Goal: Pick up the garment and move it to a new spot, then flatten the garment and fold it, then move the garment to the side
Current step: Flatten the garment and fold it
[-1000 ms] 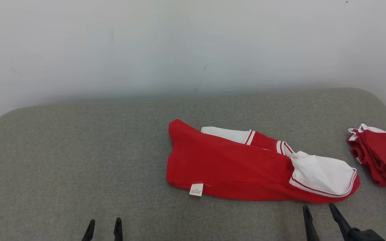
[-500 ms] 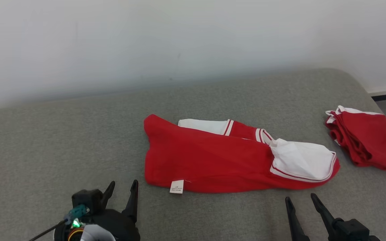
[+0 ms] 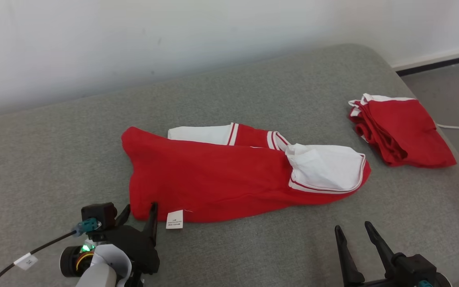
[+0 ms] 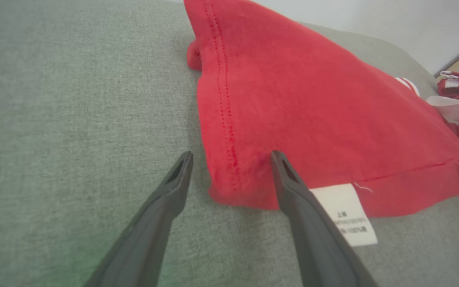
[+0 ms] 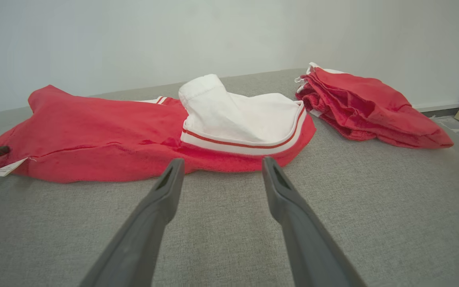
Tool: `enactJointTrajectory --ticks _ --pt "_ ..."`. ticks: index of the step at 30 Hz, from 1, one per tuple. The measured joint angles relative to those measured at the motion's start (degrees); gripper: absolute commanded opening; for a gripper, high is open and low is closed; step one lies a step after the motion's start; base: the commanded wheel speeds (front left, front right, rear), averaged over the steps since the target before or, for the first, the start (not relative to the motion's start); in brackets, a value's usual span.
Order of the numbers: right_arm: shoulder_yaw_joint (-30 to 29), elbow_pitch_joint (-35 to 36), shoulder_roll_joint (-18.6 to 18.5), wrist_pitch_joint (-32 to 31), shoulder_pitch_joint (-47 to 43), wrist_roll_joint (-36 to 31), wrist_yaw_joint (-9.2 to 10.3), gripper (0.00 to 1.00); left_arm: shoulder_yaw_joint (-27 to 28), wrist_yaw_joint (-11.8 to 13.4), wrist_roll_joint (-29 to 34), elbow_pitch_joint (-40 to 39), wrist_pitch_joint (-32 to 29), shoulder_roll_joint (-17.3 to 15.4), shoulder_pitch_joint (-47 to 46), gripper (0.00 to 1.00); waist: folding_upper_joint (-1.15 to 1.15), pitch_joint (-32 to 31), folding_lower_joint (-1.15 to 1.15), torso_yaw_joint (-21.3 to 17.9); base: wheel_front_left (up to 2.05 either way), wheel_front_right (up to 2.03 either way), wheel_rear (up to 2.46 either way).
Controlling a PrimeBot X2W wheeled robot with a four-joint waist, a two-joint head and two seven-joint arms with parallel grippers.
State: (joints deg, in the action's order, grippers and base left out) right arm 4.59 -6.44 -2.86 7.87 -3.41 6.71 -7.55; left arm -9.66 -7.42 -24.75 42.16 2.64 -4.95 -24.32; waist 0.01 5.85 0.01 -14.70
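Red cloth dead centre from the head: garment [image 3: 213,179] sprawled lengthwise on the grey upholstery [image 3: 54,151], white lining [image 3: 325,167] turned out at its right end, folded pile [image 3: 403,135] well apart at the far right. Down at the near left corner, left gripper [image 3: 140,208], fingers spread, just beside the label [image 3: 174,219]. Further right, right gripper [image 3: 352,228], spread too, empty, short of the white end.

Over to the left wrist: fingers wide apart, straddling the stitched hem corner [image 4: 229,187], one over bare upholstery, the other over red cloth next to the label. Nothing pinched yet. Looks like the pick-up. Slide lower, take both layers of the hem, not the label alone.

Right wrist now: fingers apart, pointing at the white lining and its striped band [image 5: 249,148], strip of bare upholstery between. Close in, bite the red edge under the band, steer clear of the folded pile. Lift both ends together and level, to dodge a twist.
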Motion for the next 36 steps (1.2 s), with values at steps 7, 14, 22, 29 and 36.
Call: enactJointTrajectory --ticks 7,14,22,29,36 --pt "0.0 -0.9 0.0 0.7 0.7 0.3 0.0 1.0 -0.5 0.0 -0.1 2.7 1.7 -0.5 -1.7 0.17 0.0 1.1 0.0 -2.0 0.0 0.0 0.0" --pt "0.4 -1.4 0.0 0.7 0.7 0.4 0.0 1.0 -0.5 0.3 -0.3 3.8 4.7 -0.5 -1.9 0.0 0.0 0.0 -0.01 -1.4 0.0 0.0 0.0" --pt "0.4 -0.9 0.0 0.1 -0.1 0.2 0.0 1.0 2.5 4.6 -2.1 4.0 8.7 -0.8 -2.2 0.0 0.0 -1.2 -0.01 0.1 0.0 0.0 0.0" --pt "0.6 -0.5 0.0 -0.4 -0.2 0.2 0.0 1.0 3.4 7.2 -2.7 3.7 8.0 -1.0 -1.5 0.42 0.0 -1.9 -0.01 1.6 0.0 0.0 0.0" --pt "0.2 -0.5 0.0 -0.6 -0.3 0.2 0.0 1.0 1.8 6.4 -2.3 2.5 9.7 -0.6 0.3 1.0 0.0 -2.6 -0.01 2.7 0.0 0.0 0.0"
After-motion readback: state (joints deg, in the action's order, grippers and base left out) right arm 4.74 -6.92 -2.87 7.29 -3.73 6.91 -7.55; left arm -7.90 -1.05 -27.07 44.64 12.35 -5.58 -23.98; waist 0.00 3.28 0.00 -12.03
